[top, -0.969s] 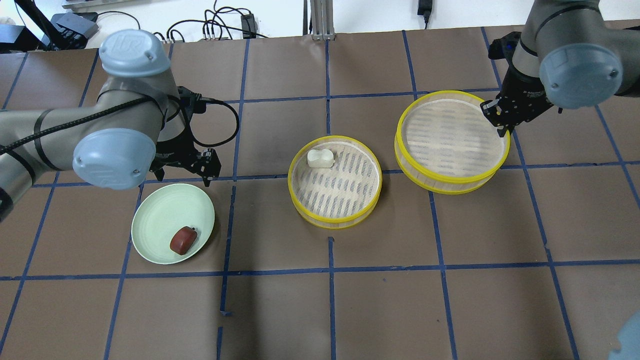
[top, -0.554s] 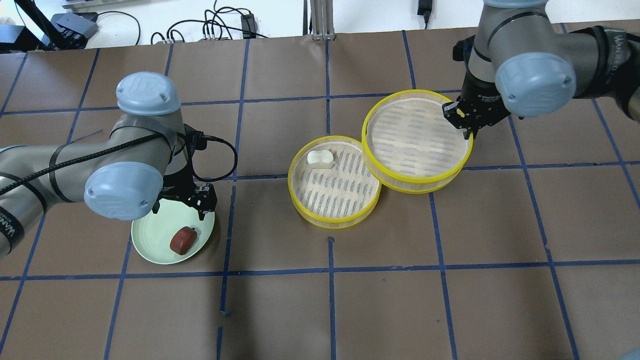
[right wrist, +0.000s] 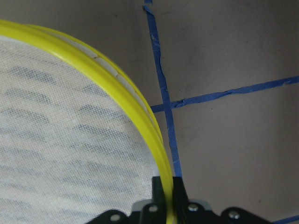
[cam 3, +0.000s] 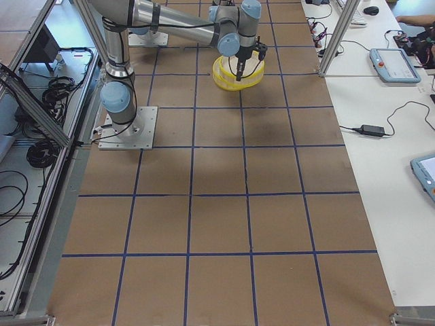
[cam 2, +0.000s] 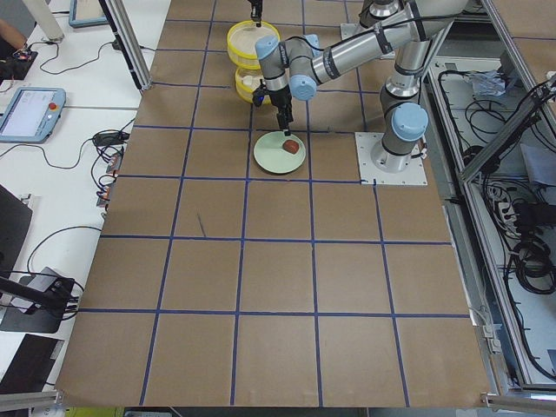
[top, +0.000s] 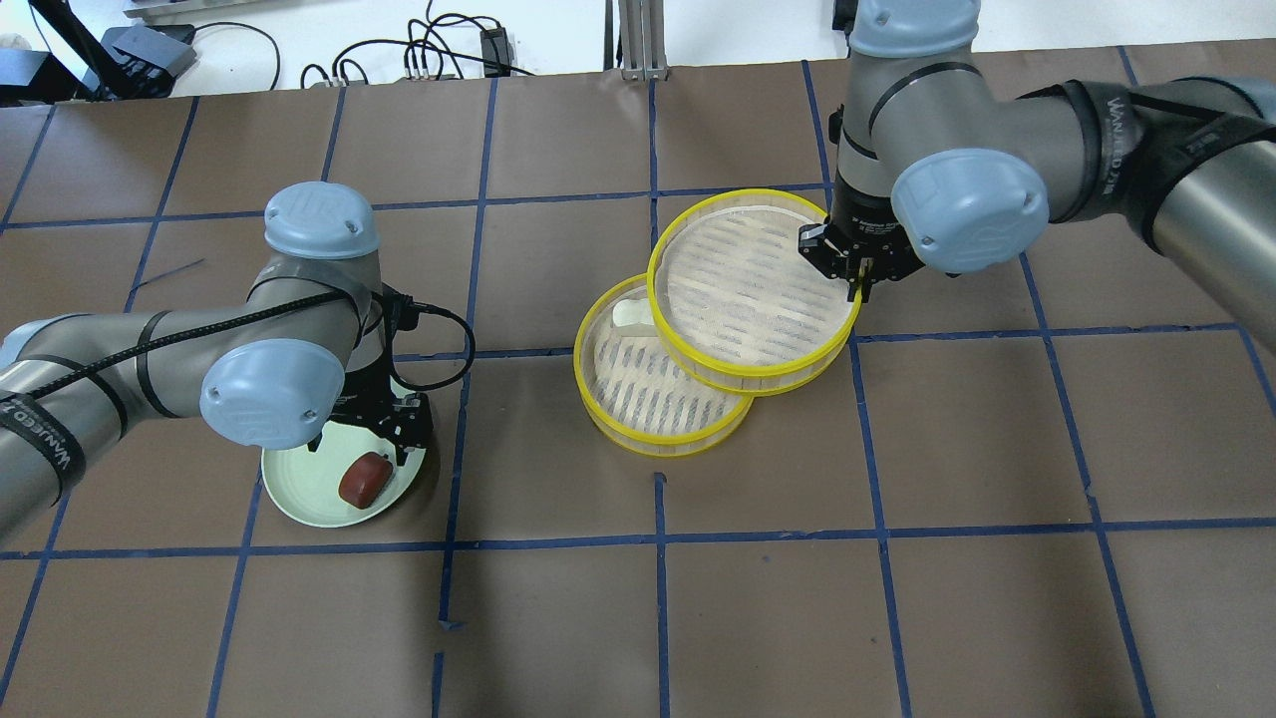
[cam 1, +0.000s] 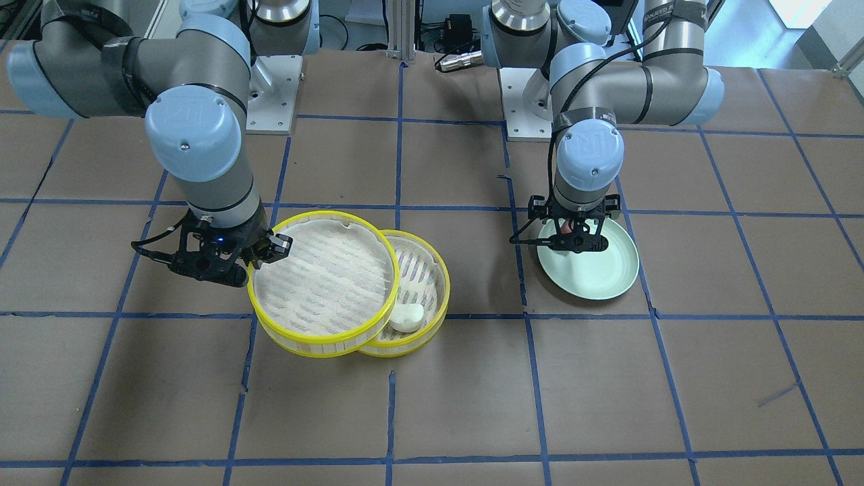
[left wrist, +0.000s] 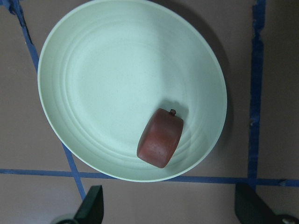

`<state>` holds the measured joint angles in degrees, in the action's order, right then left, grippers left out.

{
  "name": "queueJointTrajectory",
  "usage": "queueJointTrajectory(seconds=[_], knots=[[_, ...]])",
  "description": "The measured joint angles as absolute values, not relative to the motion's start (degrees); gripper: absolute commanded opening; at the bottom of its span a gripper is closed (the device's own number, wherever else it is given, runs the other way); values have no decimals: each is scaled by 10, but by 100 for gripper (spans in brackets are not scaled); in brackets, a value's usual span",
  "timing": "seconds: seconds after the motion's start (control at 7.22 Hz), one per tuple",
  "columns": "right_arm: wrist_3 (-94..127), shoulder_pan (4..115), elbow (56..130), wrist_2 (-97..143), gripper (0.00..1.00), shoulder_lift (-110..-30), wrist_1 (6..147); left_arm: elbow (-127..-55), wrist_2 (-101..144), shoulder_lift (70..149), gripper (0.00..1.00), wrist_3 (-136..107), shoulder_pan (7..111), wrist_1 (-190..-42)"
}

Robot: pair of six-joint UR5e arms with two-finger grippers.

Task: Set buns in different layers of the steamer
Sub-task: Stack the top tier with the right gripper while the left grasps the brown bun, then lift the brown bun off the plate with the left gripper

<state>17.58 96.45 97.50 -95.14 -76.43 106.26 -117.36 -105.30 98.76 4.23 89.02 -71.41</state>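
Observation:
My right gripper (top: 855, 280) is shut on the yellow rim of the upper steamer layer (top: 738, 289), as the right wrist view (right wrist: 167, 196) shows. This layer is empty and partly overlaps the lower steamer layer (top: 648, 404). The white bun (top: 628, 314) lies in the lower layer, half hidden here and plain in the front view (cam 1: 407, 316). The brown bun (top: 363, 480) lies on the pale green plate (top: 294, 489). My left gripper (top: 364, 439) is open above the plate, with the bun (left wrist: 160, 138) just ahead of its fingers (left wrist: 91, 210).
The table is brown paper with a blue tape grid. Cables and a power brick (top: 493, 45) lie along the far edge. Open table lies in front of the plate and layers (top: 658, 598).
My right gripper has carried the upper layer leftward until it overlaps the lower layer and covers part of the white bun. My left gripper has moved from beyond the plate to over it.

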Motion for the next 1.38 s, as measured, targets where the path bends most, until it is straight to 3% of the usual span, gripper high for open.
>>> queueJointTrajectory(seconds=[0.42, 0.55, 0.69, 0.83, 0.97, 1.38], knots=[[236, 1015, 975, -934, 7, -749, 1071, -1176, -1054, 1031, 93, 43, 880, -677], [248, 1020, 976, -913, 7, -746, 1072, -1179, -1054, 1039, 85, 43, 879, -671], [254, 1022, 977, -903, 7, -745, 1071, -1185, -1056, 1042, 71, 43, 879, -669], [256, 1023, 977, -901, 7, -743, 1070, -1192, -1061, 1043, 48, 43, 879, -668], [256, 1023, 977, -902, 7, -741, 1071, -1196, -1064, 1043, 33, 43, 878, -668], [259, 1026, 978, -904, 7, -737, 1070, -1197, -1065, 1043, 2, 41, 878, -668]])
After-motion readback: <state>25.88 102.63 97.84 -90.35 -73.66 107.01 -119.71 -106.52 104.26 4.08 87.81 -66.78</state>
